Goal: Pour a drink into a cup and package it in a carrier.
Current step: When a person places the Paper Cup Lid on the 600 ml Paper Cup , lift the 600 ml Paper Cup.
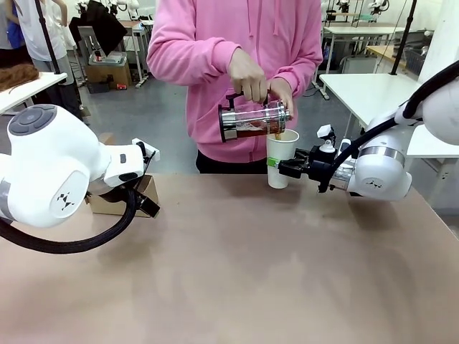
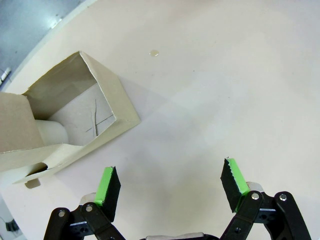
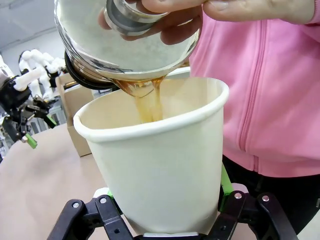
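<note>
Right hand (image 1: 285, 169) clamps 1 cup (image 1: 282, 147) under the pouring drink (image 3: 150, 102); left hand (image 2: 171, 182) gapes wide near 1 carrier (image 2: 107, 95)

front view: carrier (image 1: 107, 206) mostly hidden behind the left arm (image 1: 50, 172); pockets cannot be made out. cup (image 1: 281, 158) wall conceals the fill level.
right wrist view: carafe (image 3: 130, 45) and the person's hand (image 3: 200, 10) cut off by the top edge. right gripper (image 3: 167, 200) pads (image 3: 225, 186) largely covered by the cup.
left wrist view: carrier cut off by the left edge. speck (image 2: 154, 52) on the table (image 2: 225, 100) too small to identify.
</note>
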Robot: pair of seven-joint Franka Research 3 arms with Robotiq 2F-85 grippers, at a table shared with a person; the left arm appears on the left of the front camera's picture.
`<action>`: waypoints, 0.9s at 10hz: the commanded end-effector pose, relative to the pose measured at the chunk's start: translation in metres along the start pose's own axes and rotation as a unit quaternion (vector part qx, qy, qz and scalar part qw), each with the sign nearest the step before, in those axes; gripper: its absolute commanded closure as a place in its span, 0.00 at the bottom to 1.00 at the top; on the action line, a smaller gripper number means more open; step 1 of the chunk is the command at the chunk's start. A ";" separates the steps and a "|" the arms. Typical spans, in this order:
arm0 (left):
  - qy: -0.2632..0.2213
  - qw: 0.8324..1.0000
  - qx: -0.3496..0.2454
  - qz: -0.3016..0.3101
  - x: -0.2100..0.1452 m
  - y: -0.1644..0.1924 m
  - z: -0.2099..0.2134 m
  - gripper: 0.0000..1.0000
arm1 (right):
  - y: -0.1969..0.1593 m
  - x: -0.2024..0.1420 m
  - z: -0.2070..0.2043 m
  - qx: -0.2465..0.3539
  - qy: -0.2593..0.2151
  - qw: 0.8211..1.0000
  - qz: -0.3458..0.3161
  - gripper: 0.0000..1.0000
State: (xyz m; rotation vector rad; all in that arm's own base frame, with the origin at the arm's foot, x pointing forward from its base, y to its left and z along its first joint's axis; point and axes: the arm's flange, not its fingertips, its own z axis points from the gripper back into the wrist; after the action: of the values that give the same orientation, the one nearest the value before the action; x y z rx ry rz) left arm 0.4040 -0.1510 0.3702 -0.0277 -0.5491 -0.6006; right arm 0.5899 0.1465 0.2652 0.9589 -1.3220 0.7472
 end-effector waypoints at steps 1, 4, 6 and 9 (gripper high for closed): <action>-0.001 1.000 0.000 0.000 0.000 0.000 0.000 0.00 | 0.000 0.001 -0.001 0.000 -0.001 1.000 0.001 0.20; -0.001 1.000 0.000 0.000 0.000 0.000 0.000 0.00 | 0.000 0.001 -0.001 0.000 -0.001 1.000 0.001 0.20; -0.001 1.000 0.000 0.000 0.000 0.000 0.000 0.00 | 0.000 0.001 -0.001 0.000 -0.001 1.000 0.001 0.20; -0.001 1.000 0.000 0.000 0.000 0.000 0.000 0.00 | 0.000 0.001 -0.001 0.000 -0.001 1.000 0.001 0.20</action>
State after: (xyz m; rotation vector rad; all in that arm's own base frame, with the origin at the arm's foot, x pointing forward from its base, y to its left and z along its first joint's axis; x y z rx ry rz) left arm 0.4040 -0.1510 0.3702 -0.0277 -0.5491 -0.6006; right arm 0.5899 0.1465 0.2650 0.9590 -1.3217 0.7470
